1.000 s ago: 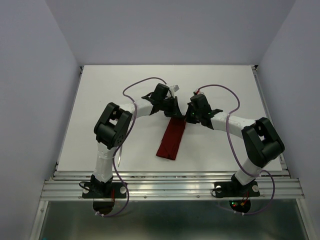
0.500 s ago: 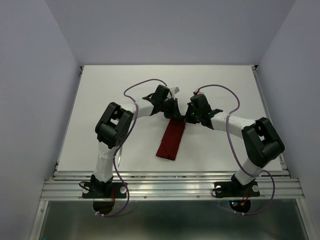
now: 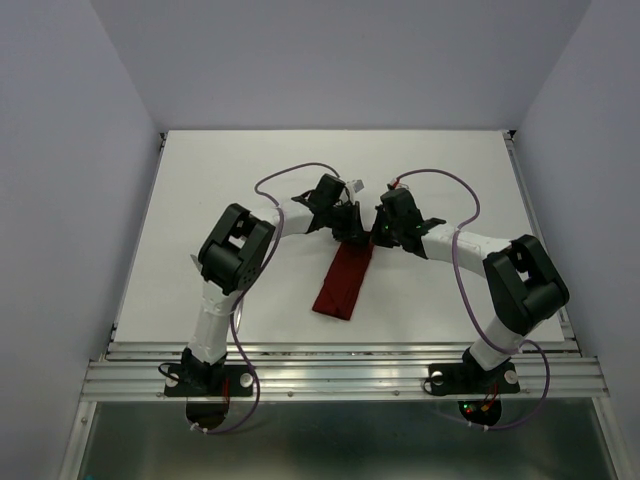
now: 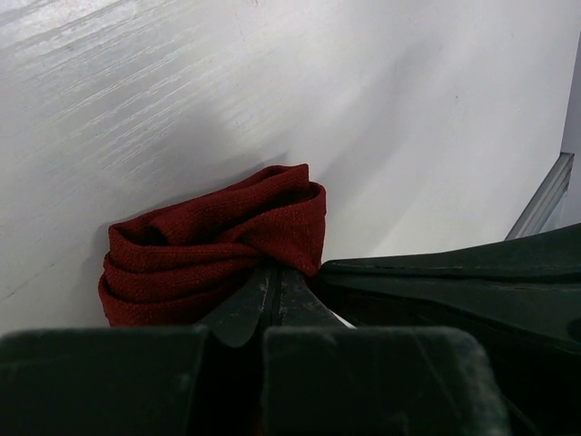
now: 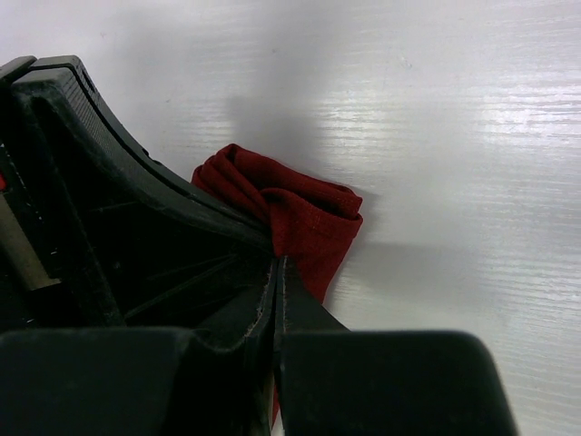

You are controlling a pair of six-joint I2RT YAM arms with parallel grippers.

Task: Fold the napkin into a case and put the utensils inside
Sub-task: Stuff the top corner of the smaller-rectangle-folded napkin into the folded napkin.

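Top external view: my left gripper (image 3: 349, 228) and right gripper (image 3: 378, 233) meet at the far end of the dark red cloth napkin (image 3: 342, 285), which lies folded into a narrow strip on the white table (image 3: 200, 200). Left wrist view: my black fingers (image 4: 245, 313) are pressed together, pinching the layered end. Right wrist view: my fingers (image 5: 295, 322) are closed too, nipping the napkin's corner.

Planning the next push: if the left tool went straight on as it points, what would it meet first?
The red napkin, whose folded end the left tool pinches; beyond it, probably bare table.
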